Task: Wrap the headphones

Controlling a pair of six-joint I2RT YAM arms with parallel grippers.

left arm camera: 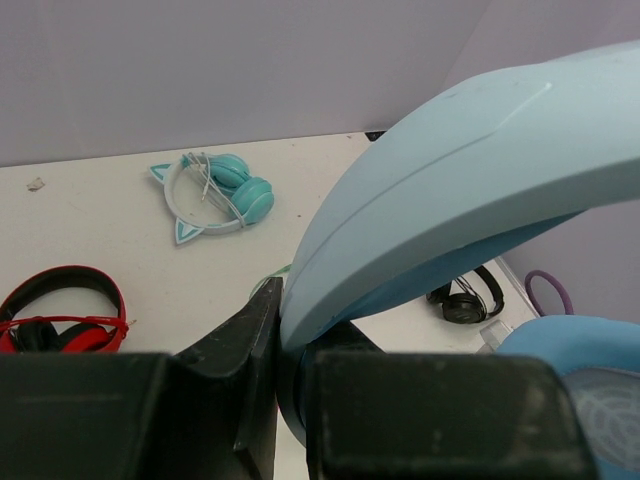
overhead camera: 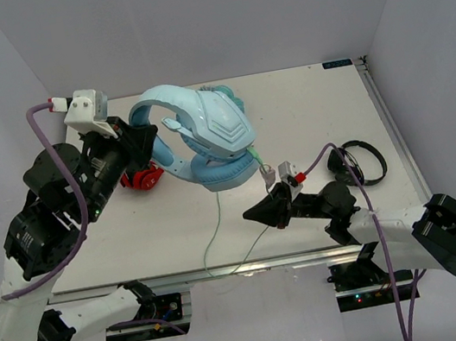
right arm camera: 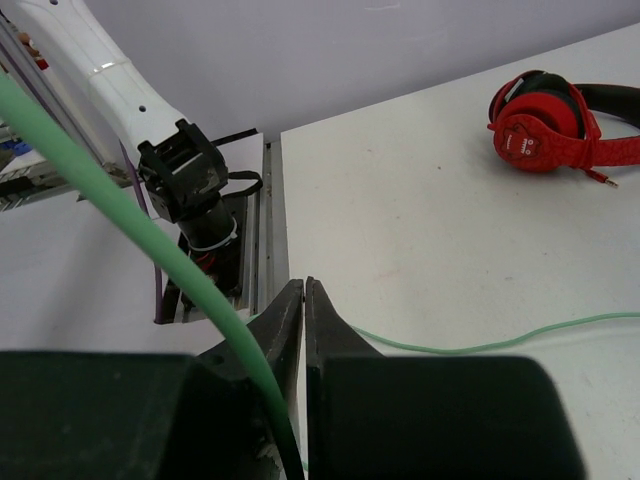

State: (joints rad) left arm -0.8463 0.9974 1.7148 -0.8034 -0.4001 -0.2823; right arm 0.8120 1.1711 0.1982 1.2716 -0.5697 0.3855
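Observation:
The large light-blue headphones (overhead camera: pixel 204 131) are lifted off the white table (overhead camera: pixel 306 114) at the back centre. My left gripper (overhead camera: pixel 146 139) is shut on their wide headband (left arm camera: pixel 450 190), which fills the left wrist view; the jaws (left arm camera: pixel 285 330) clamp its lower edge. Their thin pale-green cable (overhead camera: pixel 218 225) hangs from the cups down to the table's front edge. My right gripper (overhead camera: pixel 253 213) sits low at front centre, tips pressed together (right arm camera: pixel 304 285). The cable (right arm camera: pixel 120 205) crosses its left finger and runs into the gap near the finger bases; another stretch (right arm camera: pixel 480 347) lies on the table.
A red-and-black pair of headphones (overhead camera: pixel 142 179) lies under my left gripper. A small teal pair with a white cat-ear band (left arm camera: pixel 215 195) lies at the back. A black pair (overhead camera: pixel 362 161) rests at the right, near the right arm. White walls enclose the table.

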